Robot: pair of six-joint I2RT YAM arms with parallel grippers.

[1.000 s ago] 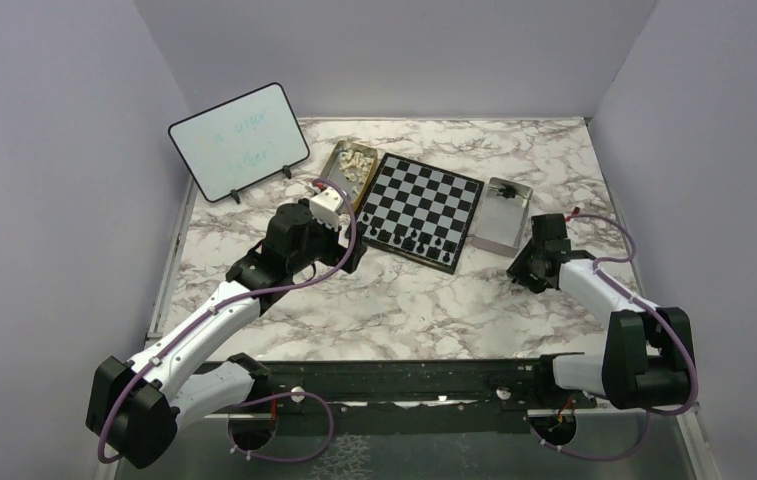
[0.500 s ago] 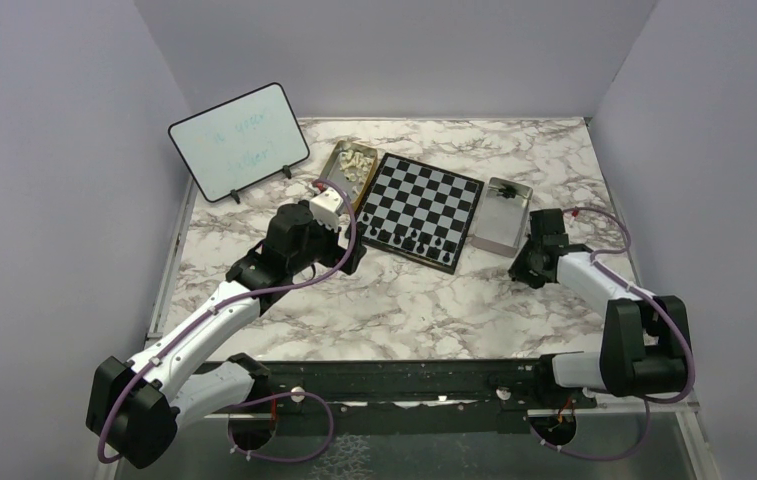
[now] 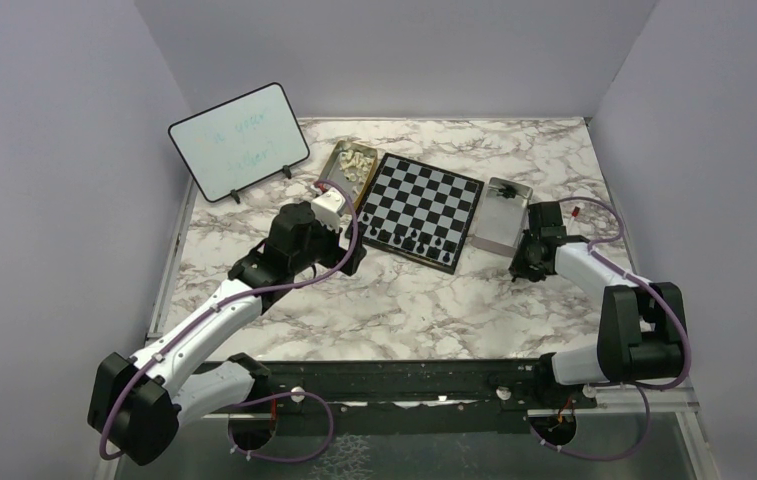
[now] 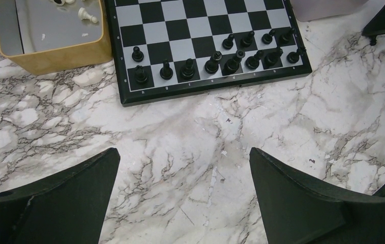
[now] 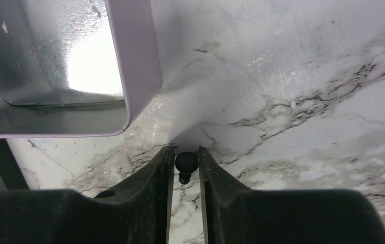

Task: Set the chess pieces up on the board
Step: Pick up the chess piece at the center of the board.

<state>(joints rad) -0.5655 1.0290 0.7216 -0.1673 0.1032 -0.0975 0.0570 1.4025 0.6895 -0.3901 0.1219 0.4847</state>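
Right pincer (image 5: 185,152): jaws narrow, closed on the round base of one black piece (image 5: 186,161), just off the near corner of a silver tin (image 5: 129,76), over the marble bench (image 5: 307,101). I cannot tell whether the piece is lifted or resting. The top view does not show this piece. It shows only the pincer beside the tin, right of the board (image 3: 422,210).

Left pincer (image 4: 183,152): jaws wide, nothing between them, over bare bench short of the board. This wrist view shows black chessmen (image 4: 233,56) on the board's two nearest rows, and cream chessmen (image 4: 86,14) in a gold tin (image 4: 53,53) just beside the board.

Writing: the board's border characters are too small to read. The faint green scrawl on the whiteboard (image 3: 239,140) is illegible.
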